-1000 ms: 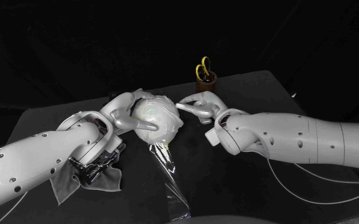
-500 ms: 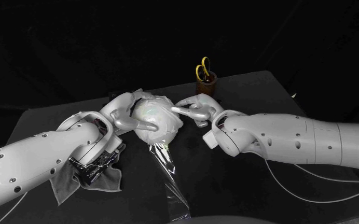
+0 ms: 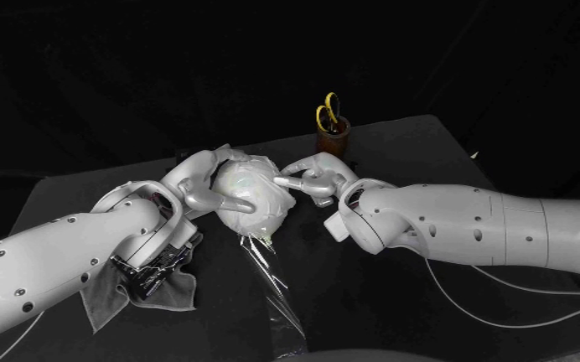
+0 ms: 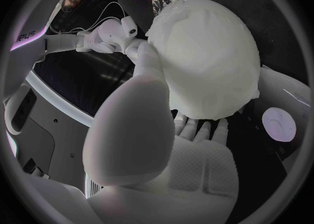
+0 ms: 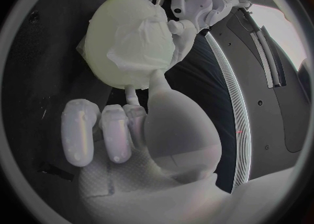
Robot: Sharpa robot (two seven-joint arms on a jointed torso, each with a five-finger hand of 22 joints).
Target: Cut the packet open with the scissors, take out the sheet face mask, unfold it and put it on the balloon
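Observation:
My left hand grips a pale green balloon above the table, and a white sheet mask is draped over the balloon. The wrist view behind that hand shows the mask wrapped over most of the balloon, with fingers against its side. My right hand is at the balloon's right side. Its thumb and one finger reach the mask's lower edge; I cannot tell if they pinch it. The cut clear packet lies on the table below. The yellow-handled scissors stand in a brown holder.
A grey cloth lies under my left forearm at the front left. The brown holder stands at the back of the black table, just behind my right hand.
My right hand has moved a little left, and its fingers still reach the mask. The left hand and balloon have stayed put.

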